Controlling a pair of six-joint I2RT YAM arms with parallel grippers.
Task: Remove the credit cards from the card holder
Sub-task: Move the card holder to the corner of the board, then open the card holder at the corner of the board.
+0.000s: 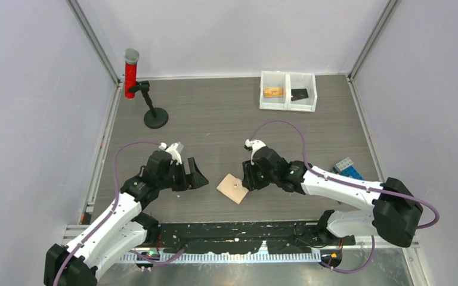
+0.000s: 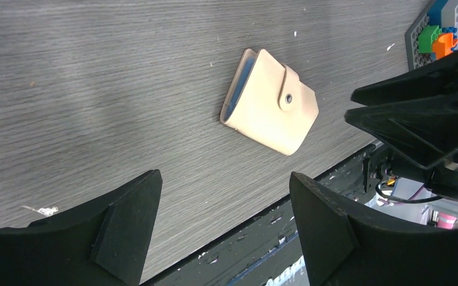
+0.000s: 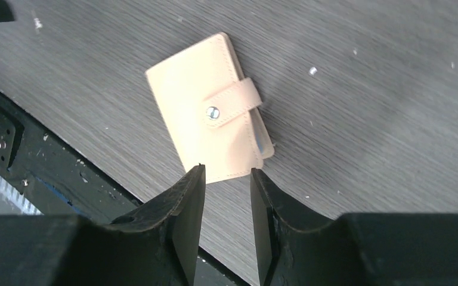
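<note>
Evidently snapped shut, the card holder [image 1: 233, 189] lies flat near the bench's [image 1: 214, 119] near edge, between both arms where either can reach it. The left gripper [image 2: 223, 185] gapes empty. The right gripper [image 3: 226, 177] hovers at its edge, narrowly parted, grasping nothing.

- Your card holder [image 3: 206, 128] is peach-tan, with a silver snap [image 3: 213, 111].
- Your table [image 1: 214, 119] shows grey wood grain.
- You have white bins [image 1: 287, 107] and a red cylinder [image 1: 130, 80].

The card holder [image 1: 232, 188] lies between the left claw [image 1: 198, 177] and right claw [image 1: 248, 179].
</note>
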